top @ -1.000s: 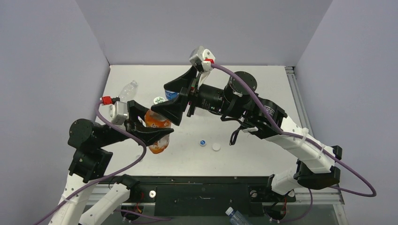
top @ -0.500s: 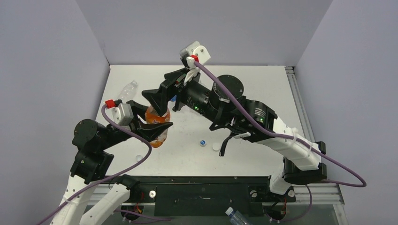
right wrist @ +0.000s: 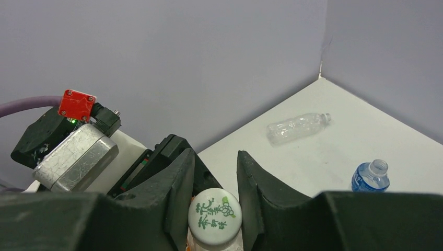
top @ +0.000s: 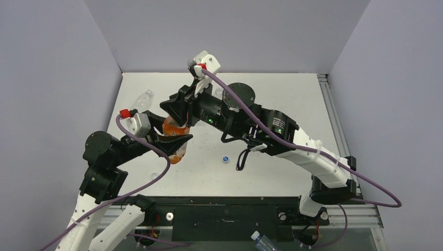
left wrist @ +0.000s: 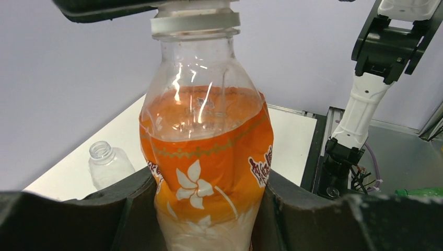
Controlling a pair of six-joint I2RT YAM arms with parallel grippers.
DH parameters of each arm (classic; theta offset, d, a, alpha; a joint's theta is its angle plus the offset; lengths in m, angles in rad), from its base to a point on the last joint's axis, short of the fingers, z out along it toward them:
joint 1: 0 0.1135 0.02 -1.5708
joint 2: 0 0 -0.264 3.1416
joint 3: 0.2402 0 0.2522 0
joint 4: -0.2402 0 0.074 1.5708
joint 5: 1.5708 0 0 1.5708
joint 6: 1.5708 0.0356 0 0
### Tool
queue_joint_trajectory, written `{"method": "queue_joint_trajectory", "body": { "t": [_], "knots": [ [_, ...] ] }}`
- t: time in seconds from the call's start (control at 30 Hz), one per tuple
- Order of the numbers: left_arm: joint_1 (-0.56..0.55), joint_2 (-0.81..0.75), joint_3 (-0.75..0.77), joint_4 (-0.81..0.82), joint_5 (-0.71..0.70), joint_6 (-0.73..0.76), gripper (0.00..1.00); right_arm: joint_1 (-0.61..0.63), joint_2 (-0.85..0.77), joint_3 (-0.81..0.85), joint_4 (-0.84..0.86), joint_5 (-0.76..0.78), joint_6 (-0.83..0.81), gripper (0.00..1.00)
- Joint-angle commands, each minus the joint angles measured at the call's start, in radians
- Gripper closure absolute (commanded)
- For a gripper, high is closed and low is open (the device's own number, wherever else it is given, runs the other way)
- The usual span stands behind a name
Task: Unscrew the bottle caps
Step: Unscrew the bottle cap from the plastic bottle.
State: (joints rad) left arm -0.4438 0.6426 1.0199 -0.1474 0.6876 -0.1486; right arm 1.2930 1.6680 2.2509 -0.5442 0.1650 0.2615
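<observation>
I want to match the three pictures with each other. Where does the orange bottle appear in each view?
Top external: the orange bottle sits left of centre.
Left wrist: it fills the centre.
Right wrist: only its printed cap shows, at the bottom edge.
Shared landmark: the clear bottle lying flat, in the top and right wrist views.

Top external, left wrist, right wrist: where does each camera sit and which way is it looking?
Top external: above and behind the bases, looking down on the table; the left arm and right arm show.
Left wrist: on the left gripper, looking along its fingers at the orange bottle it clamps.
Right wrist: on the right gripper, looking down between its fingers at the cap.
Shared: the top and right wrist views show the clear bottle on the table.
</observation>
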Motion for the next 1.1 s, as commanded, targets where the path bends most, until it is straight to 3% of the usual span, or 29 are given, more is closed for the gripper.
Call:
{"method": "queue_joint_trajectory", "body": {
  "t": [0.0,0.13,0.3,0.5,0.63,0.77,0.83,0.87,0.93,1.07],
  "knots": [
    [-0.003,-0.002,0.009,0.034,-0.011,0.002,1.0,-0.038,-0.039,-0.015,0.028,-0.051,0.033,0.85],
    [-0.003,0.001,0.016,0.036,0.001,-0.015,1.0,-0.063,-0.047,-0.02,0.009,-0.123,0.024,1.0],
    [-0.001,0.007,0.033,0.07,0.076,-0.125,1.0,-0.144,-0.133,-0.122,0.071,-0.463,-0.014,1.0],
    [-0.002,0.019,0.075,0.119,0.279,-0.294,1.0,-0.158,-0.222,-0.218,0.126,-0.868,-0.133,1.0],
    [-0.002,0.016,0.083,0.165,0.314,-0.36,1.0,-0.184,-0.207,-0.188,0.136,-0.98,-0.108,1.0],
    [-0.002,0.011,0.084,0.174,0.316,-0.361,1.0,-0.192,-0.199,-0.199,0.145,-0.948,-0.099,1.0],
    [-0.002,0.002,0.082,0.157,0.296,-0.332,1.0,-0.192,-0.19,-0.19,0.12,-0.861,-0.107,0.86],
    [-0.001,-0.001,0.079,0.153,0.289,-0.298,1.0,-0.192,-0.187,-0.184,0.11,-0.814,-0.107,0.62],
    [-0.001,-0.008,0.072,0.098,0.243,-0.228,1.0,-0.192,-0.184,-0.178,0.096,-0.644,-0.094,0.28],
    [-0.001,-0.027,0.032,0.061,0.112,-0.098,1.0,-0.191,-0.179,-0.151,0.071,-0.345,-0.024,0.21]
  ]
}}
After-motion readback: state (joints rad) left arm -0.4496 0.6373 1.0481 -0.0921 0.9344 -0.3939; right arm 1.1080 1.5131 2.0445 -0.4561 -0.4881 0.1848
